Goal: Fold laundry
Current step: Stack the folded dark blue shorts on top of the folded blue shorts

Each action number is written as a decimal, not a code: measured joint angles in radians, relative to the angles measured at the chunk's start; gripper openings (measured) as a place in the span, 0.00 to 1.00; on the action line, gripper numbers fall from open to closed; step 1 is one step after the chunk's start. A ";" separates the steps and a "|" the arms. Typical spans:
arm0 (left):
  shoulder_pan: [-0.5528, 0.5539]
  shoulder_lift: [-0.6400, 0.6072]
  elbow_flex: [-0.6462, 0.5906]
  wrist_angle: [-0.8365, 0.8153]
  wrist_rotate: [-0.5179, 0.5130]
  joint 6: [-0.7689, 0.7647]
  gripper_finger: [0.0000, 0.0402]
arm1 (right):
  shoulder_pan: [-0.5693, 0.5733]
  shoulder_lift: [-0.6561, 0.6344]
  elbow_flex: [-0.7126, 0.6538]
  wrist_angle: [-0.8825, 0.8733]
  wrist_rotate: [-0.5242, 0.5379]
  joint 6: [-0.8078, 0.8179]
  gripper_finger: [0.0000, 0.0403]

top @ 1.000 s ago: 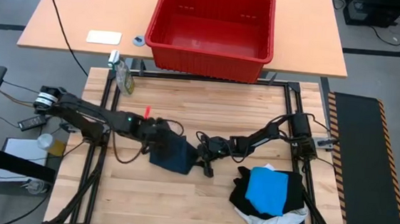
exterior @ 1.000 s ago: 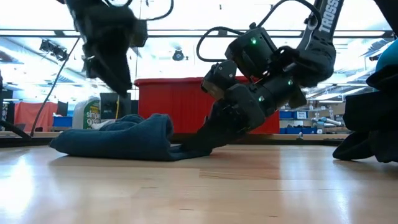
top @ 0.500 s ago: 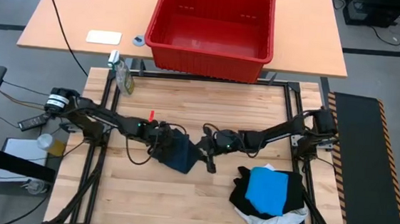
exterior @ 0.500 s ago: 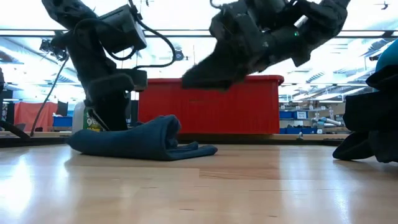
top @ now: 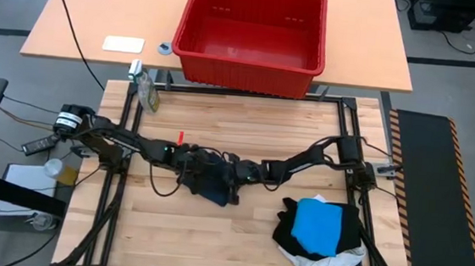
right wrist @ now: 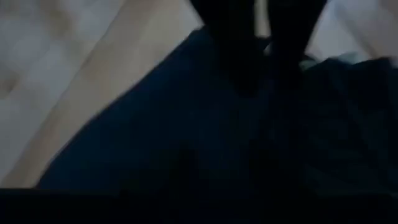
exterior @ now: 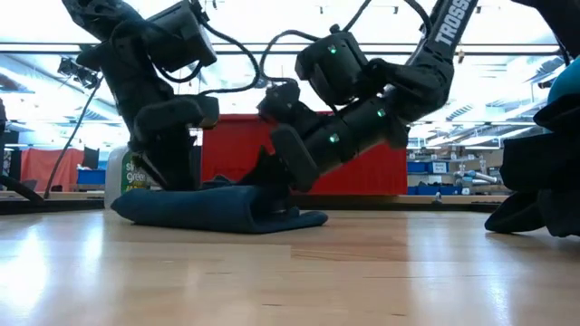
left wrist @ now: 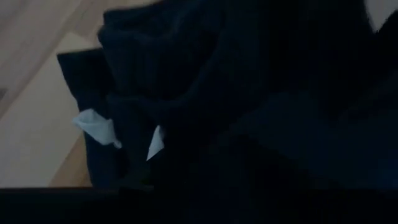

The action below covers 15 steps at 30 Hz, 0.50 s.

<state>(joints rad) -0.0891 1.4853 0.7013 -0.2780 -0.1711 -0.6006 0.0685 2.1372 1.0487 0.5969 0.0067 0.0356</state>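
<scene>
While both grippers — left gripper (top: 191, 165), right gripper (top: 236, 174) — press into the dark blue garment (top: 214, 182) at frame centre, cloth hides their fingers; grip cannot be told.

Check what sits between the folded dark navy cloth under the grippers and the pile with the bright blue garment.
Only bare wooden tabletop lies between the folded dark navy cloth and the garment pile, seen in the high view.

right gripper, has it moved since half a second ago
Yes. In the low view the right gripper has dropped from above the red basket's rim onto the dark blue cloth.
</scene>
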 joint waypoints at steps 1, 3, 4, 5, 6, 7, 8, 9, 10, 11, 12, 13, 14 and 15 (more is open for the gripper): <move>0.000 0.000 0.000 -0.015 0.000 -0.004 0.42 | -0.001 0.001 0.004 -0.007 0.000 0.007 0.46; 0.000 0.000 0.000 -0.022 -0.003 -0.012 0.42 | -0.005 -0.004 0.006 -0.048 0.000 0.020 0.46; 0.000 -0.006 0.000 -0.024 0.004 -0.019 0.42 | -0.006 -0.001 0.005 -0.070 -0.002 0.022 0.46; 0.000 -0.023 -0.001 -0.031 0.015 -0.027 0.42 | -0.007 0.002 0.005 -0.077 -0.003 0.025 0.46; 0.000 -0.047 -0.001 -0.031 0.035 -0.038 0.42 | -0.007 -0.001 0.005 -0.091 -0.004 0.039 0.46; -0.004 -0.074 -0.001 -0.027 0.058 -0.061 0.42 | -0.010 -0.004 0.005 -0.104 -0.004 0.055 0.46; -0.010 -0.105 0.000 -0.032 0.071 -0.087 0.42 | -0.012 -0.005 0.005 -0.108 -0.004 0.073 0.46; -0.023 -0.138 0.000 -0.048 0.081 -0.116 0.42 | -0.016 -0.007 0.005 -0.115 -0.004 0.094 0.46; -0.042 -0.169 -0.003 -0.058 0.081 -0.147 0.42 | -0.019 -0.009 0.006 -0.122 -0.003 0.116 0.46; -0.066 -0.200 -0.007 -0.053 0.073 -0.184 0.42 | -0.022 -0.009 0.006 -0.120 -0.003 0.137 0.46; -0.097 -0.231 -0.017 -0.036 0.051 -0.229 0.42 | -0.026 -0.012 0.005 -0.119 -0.004 0.150 0.46; -0.134 -0.257 -0.035 -0.009 0.014 -0.282 0.42 | -0.027 -0.013 0.005 -0.119 -0.003 0.155 0.46; -0.175 -0.276 -0.061 0.027 -0.034 -0.349 0.42 | -0.028 -0.014 0.004 -0.118 -0.003 0.155 0.46; -0.216 -0.289 -0.093 0.079 -0.084 -0.426 0.42 | -0.029 -0.014 0.004 -0.115 -0.002 0.155 0.46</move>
<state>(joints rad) -0.3051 1.1965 0.6084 -0.1992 -0.2553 -1.0266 0.0391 2.1235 1.0531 0.4824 0.0044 0.1909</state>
